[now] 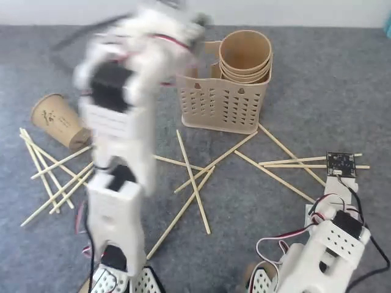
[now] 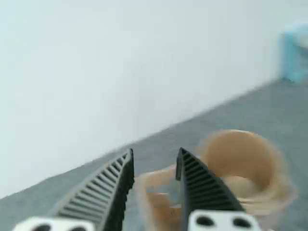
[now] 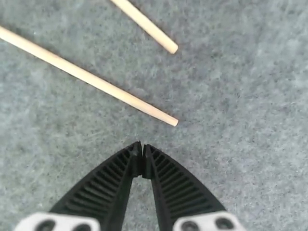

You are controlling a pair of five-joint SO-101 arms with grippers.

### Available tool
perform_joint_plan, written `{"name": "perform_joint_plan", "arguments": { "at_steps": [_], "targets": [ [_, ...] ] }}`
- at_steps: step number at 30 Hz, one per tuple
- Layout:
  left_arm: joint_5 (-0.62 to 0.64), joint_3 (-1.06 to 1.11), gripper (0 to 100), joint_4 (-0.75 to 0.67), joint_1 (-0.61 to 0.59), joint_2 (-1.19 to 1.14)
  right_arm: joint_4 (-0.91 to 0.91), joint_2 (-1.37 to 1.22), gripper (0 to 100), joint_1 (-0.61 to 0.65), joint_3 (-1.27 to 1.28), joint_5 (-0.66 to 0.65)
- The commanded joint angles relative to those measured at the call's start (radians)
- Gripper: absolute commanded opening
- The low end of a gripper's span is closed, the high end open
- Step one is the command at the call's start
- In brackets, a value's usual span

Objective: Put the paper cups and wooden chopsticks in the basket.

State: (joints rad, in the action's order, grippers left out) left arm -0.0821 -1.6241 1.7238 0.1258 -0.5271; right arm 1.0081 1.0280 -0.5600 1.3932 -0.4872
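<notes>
A beige slotted basket (image 1: 223, 104) stands at the back of the grey carpet with stacked paper cups (image 1: 245, 55) in it. Another paper cup (image 1: 58, 119) lies on its side at the left. Wooden chopsticks (image 1: 192, 174) are scattered over the carpet. My left arm (image 1: 122, 122) is raised and blurred, its end near the basket's back left corner. My left gripper (image 2: 155, 158) is open and holds nothing, and the stacked cups (image 2: 240, 159) sit beyond it. My right gripper (image 3: 142, 148) is shut and empty just above the carpet, near two chopstick ends (image 3: 166, 119).
A bundle of chopsticks (image 1: 52, 177) lies at the left beside the fallen cup. More chopsticks (image 1: 305, 162) lie at the right, close to my right arm (image 1: 333, 238). A pale wall (image 2: 120, 62) rises behind the carpet.
</notes>
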Motion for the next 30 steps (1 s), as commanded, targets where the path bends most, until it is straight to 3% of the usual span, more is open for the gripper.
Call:
{"name": "perform_joint_plan", "arguments": {
  "at_steps": [1, 8, 12, 14, 22, 30],
  "targets": [
    [-0.005, -0.021, 11, 0.028, -0.230, 0.060, -0.013, 0.025, 0.8, 0.012, -0.005, -0.009],
    [-0.003, -0.021, 11, 0.032, -0.525, -0.052, -0.010, 0.025, 0.8, 0.012, -0.005, -0.009],
    [0.037, -0.010, 2, 0.035, -0.660, -0.072, -0.010, 0.025, 0.8, 0.010, -0.005, -0.009],
    [0.063, 0.048, 1, 0.035, -0.710, -0.066, -0.008, 0.025, 0.8, 0.010, -0.005, -0.009],
    [0.057, 0.479, 2, 0.025, -0.767, 0.101, 0.001, 0.025, 0.8, 0.010, -0.005, -0.009],
    [0.038, 0.713, 2, -0.178, -0.769, 0.081, 0.002, 0.025, 0.8, 0.010, -0.005, -0.009]
  ]
}}
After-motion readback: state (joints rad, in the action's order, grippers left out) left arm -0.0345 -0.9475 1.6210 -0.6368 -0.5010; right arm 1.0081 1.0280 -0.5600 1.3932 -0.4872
